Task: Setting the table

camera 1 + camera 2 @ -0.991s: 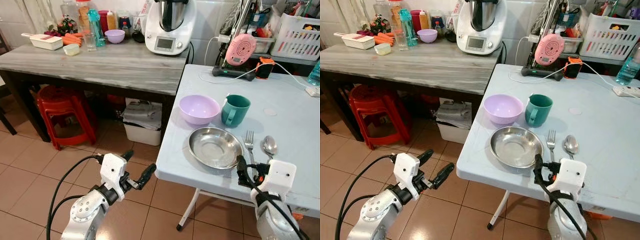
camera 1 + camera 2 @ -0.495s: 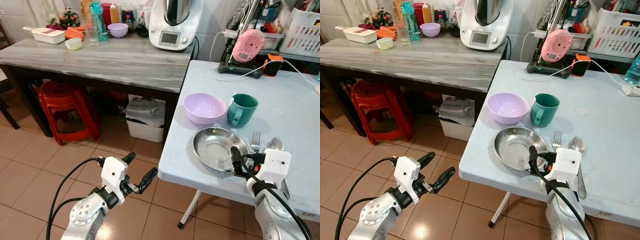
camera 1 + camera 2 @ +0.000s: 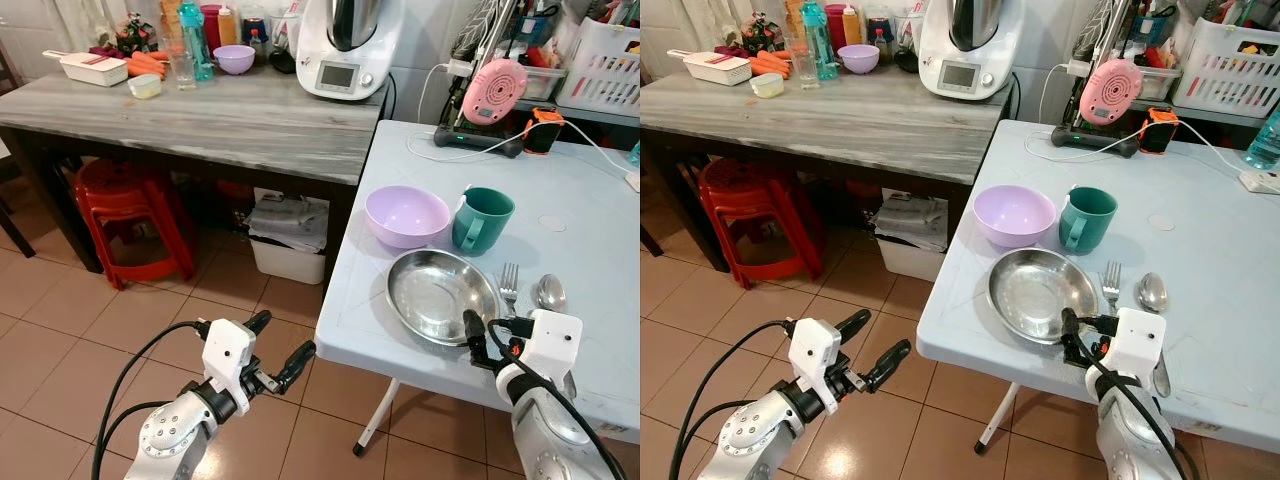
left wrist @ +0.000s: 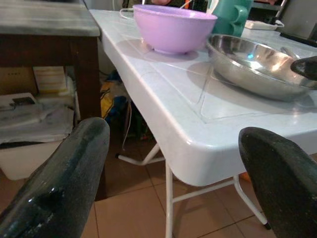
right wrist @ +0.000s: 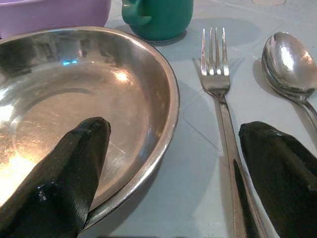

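Right gripper [image 5: 168,163] open, at plate [image 3: 440,295] rim and fork [image 5: 218,94]. Left gripper [image 3: 275,345] open, idle off-table. Setting looks nearly done.

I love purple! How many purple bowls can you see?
2. One purple bowl is on the white table, beside the green mug. A smaller one sits far back on the grey counter. Clutter there may hide more.

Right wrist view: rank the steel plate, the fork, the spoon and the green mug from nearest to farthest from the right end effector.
From the right end effector:
1. Steel plate, under one finger.
2. Fork, lying between the fingers.
3. Spoon, beyond the fork, beside the other finger.
4. Green mug, farthest, behind the plate.
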